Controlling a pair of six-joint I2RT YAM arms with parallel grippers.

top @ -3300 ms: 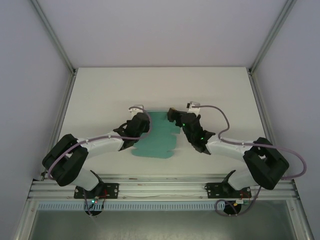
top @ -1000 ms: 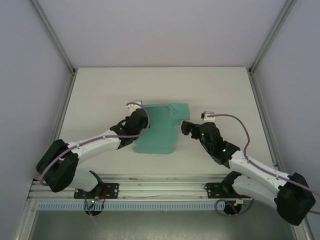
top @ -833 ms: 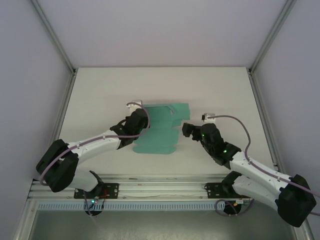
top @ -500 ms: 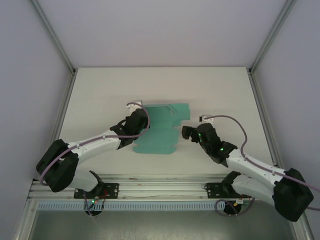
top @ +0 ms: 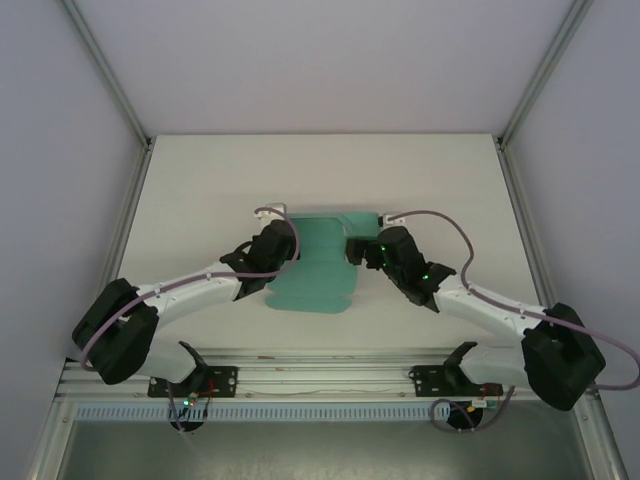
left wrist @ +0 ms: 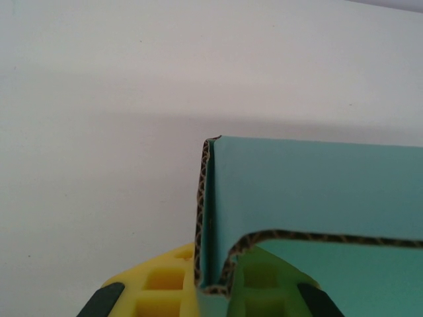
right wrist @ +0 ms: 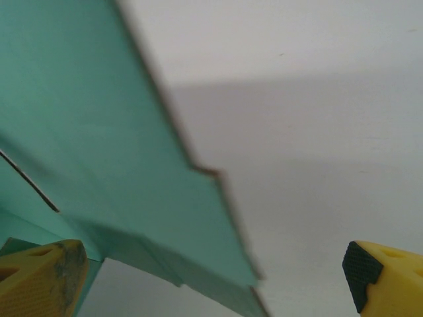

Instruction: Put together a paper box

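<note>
Paper box (top: 318, 270) edge in left gripper (left wrist: 209, 292)

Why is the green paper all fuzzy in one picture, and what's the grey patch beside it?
Right wrist view: the paper box is very close to the lens, so its edges blur; the grey patch is its soft shadow on the table. Left wrist view: its corrugated edge is sharp, a fainter shadow above. Top external view: even light.

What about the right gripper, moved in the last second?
Yes. The right gripper went left and slightly toward the table's far edge, reaching the paper box's right flap.
</note>
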